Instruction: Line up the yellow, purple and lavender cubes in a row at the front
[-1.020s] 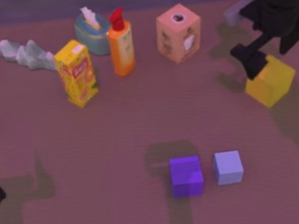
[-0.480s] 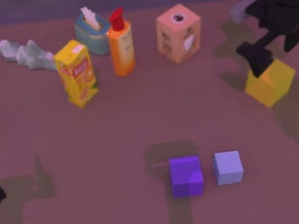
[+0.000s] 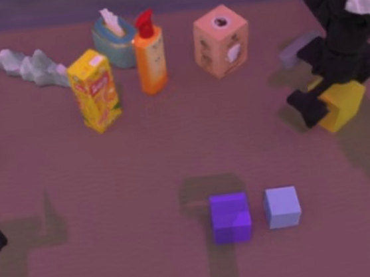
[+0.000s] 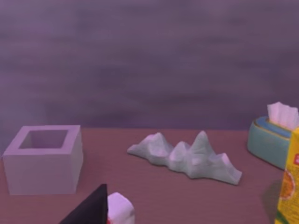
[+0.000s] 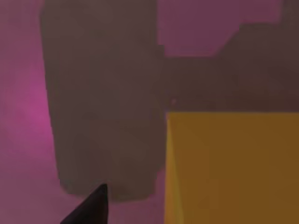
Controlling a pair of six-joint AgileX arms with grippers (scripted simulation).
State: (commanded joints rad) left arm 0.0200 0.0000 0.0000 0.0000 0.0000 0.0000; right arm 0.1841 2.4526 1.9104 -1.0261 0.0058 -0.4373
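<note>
My right gripper (image 3: 320,96) is down over the yellow cube (image 3: 343,104) at the counter's far right; whether its jaws grip it, I cannot tell. The purple cube (image 3: 231,217) and lavender cube (image 3: 282,207) sit side by side near the front.

Yellow cube (image 5: 231,165): fills the near corner of the shot, flat orange-yellow face, one sharp vertical edge showing.
Pincer fingertip (image 5: 91,207): one dark pointed tip, beside the yellow cube, clear of its edge.
Desk (image 5: 23,107): pinkish-purple around the cube.
Shadow (image 5: 103,93): broad and grey, on the desk just beyond the cube.
</note>
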